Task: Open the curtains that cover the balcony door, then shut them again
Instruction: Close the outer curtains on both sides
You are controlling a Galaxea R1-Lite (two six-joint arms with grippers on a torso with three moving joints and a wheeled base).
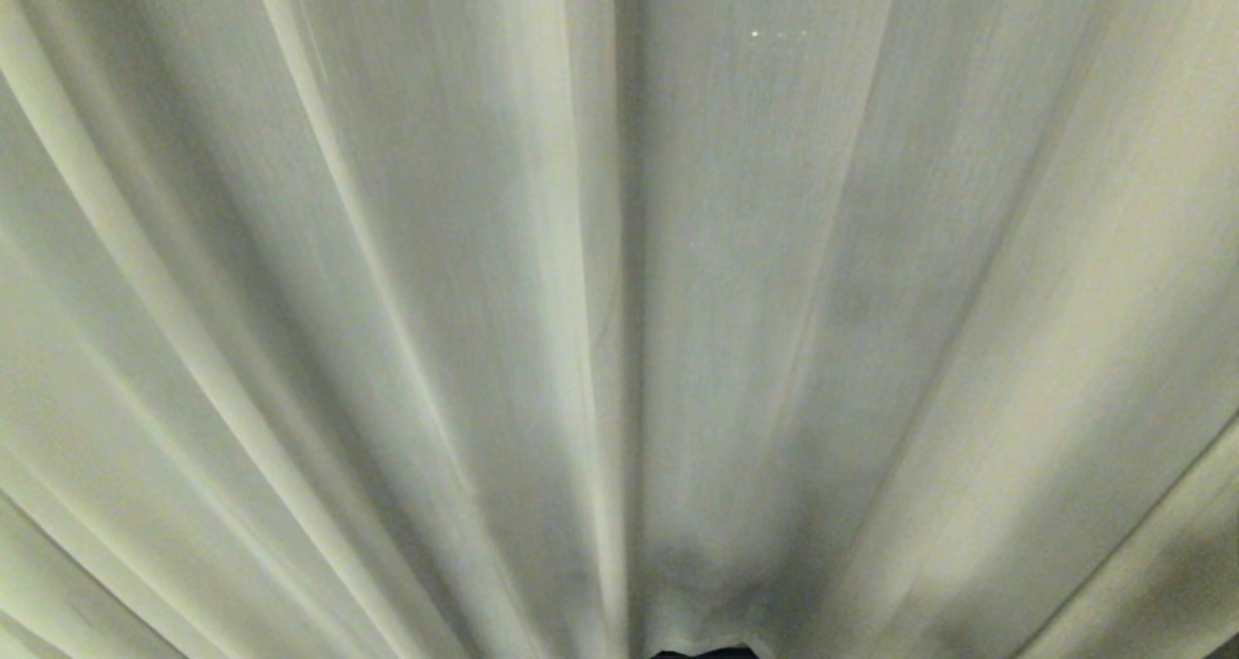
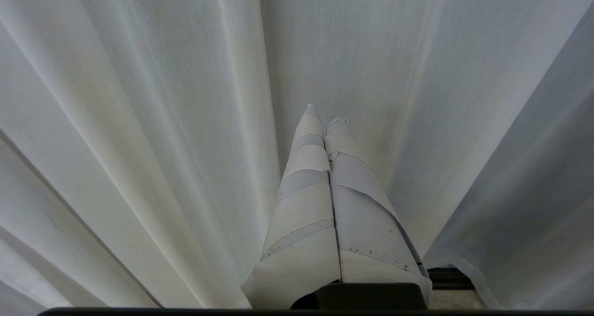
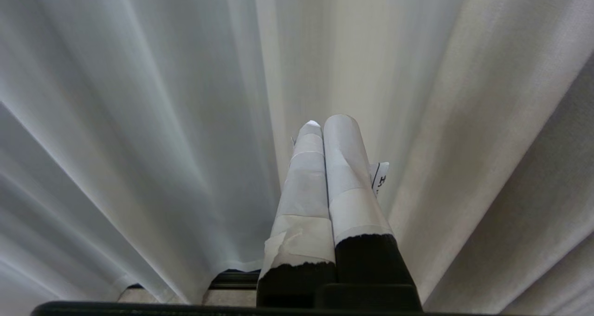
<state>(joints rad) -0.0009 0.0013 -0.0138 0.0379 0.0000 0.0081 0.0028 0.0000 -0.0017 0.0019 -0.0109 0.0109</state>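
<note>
**Curtains Drawn Across, Both Grippers Pointing at Them**

The curtains (image 1: 407,282) are hanging shut and filling the whole head view with soft cream folds. The two panels are meeting near the middle. The left gripper (image 2: 324,116) is pointing right at the cloth, with its taped fingers (image 2: 306,167) pressed together and holding nothing. The right gripper (image 3: 325,123) is doing the same, its fingers (image 3: 345,167) closed tight, the cloth hanging just ahead of the tips.
</note>
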